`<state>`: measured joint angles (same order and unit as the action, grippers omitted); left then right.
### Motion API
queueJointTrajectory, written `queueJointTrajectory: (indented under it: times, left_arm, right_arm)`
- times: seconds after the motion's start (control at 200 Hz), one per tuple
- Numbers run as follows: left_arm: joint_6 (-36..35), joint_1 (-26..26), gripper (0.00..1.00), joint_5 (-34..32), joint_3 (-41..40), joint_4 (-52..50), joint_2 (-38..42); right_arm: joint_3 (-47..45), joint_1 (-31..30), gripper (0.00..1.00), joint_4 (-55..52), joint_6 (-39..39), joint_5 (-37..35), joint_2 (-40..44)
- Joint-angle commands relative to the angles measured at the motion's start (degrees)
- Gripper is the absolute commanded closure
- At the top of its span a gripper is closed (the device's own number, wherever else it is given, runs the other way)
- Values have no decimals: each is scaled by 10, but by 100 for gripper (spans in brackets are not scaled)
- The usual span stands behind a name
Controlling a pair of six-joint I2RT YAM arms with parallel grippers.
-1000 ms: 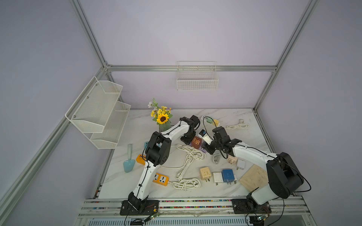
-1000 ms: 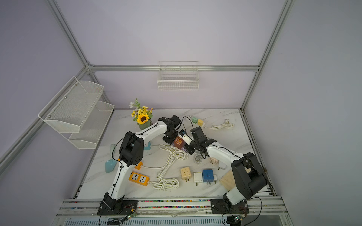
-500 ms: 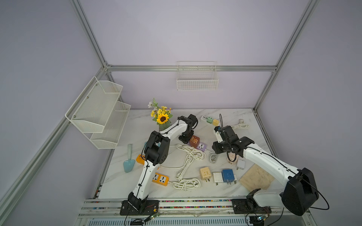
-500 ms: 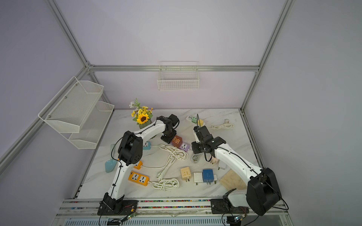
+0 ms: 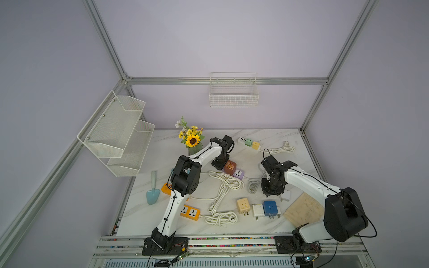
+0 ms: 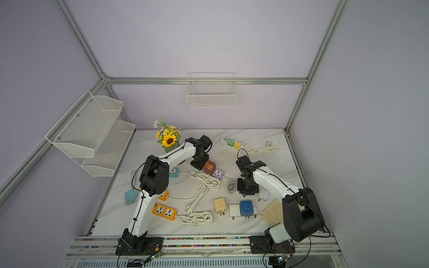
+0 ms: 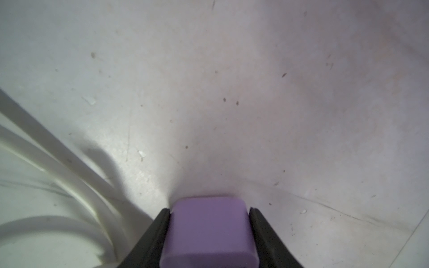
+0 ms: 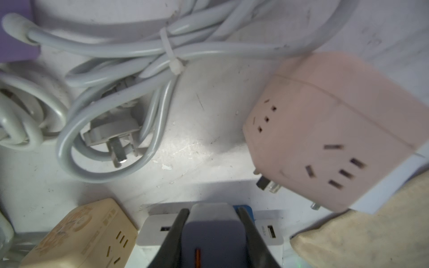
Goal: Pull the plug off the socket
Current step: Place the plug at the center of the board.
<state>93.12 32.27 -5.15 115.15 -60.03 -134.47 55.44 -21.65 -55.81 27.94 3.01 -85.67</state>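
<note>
The purple socket (image 5: pixel 238 173) lies mid-table in both top views with a brown cube adapter (image 5: pixel 230 167) on it. My left gripper (image 5: pixel 219 163) is shut on its end, and the left wrist view shows the purple socket (image 7: pixel 209 232) filling the space between the black fingers (image 7: pixel 160 222) of the left gripper (image 7: pixel 209 211). The plug (image 8: pixel 212 232) is a pale grey block with an orange mark, off the socket and held in my shut right gripper (image 8: pixel 211 210). In a top view the right gripper (image 5: pixel 271 189) hangs low, to the right of the socket, and hides the plug.
A grey tied cable (image 8: pixel 139 53) and a pink adapter (image 8: pixel 325 130) lie under the right gripper. Beige (image 5: pixel 243 206), white (image 5: pixel 258 210) and blue (image 5: pixel 270 207) adapters sit nearer the front. A wooden board (image 5: pixel 304 212), white cords (image 5: pixel 224 185), an orange strip (image 5: pixel 190 212) and a sunflower vase (image 5: pixel 191 141) stand around.
My right gripper has carried the plug from beside the purple socket to the right and then down toward the front adapters. The left gripper has stayed on the socket.
</note>
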Motion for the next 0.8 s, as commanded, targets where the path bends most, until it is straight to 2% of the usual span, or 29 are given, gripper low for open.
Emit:
queueJointTrajectory:
  times: [0.0,0.105,0.475,0.72,0.795]
  left_arm:
    - [-18,-10,100,-22,-11,10,18]
    - [-18,-9,100,-21,-14,10,19]
    - [-21,-9,100,-20,-13,10,21]
    - [-23,-10,100,-20,-14,10,22]
    - [-22,-11,100,-19,-13,10,22]
  right_arm:
    - [9,19,79,-2,8,27,-10]
    - [7,26,79,-8,18,51,-35]
    - [14,51,75,12,28,45,-79]
    - [14,54,64,15,33,38,-97]
    - [14,55,57,16,35,35,-94]
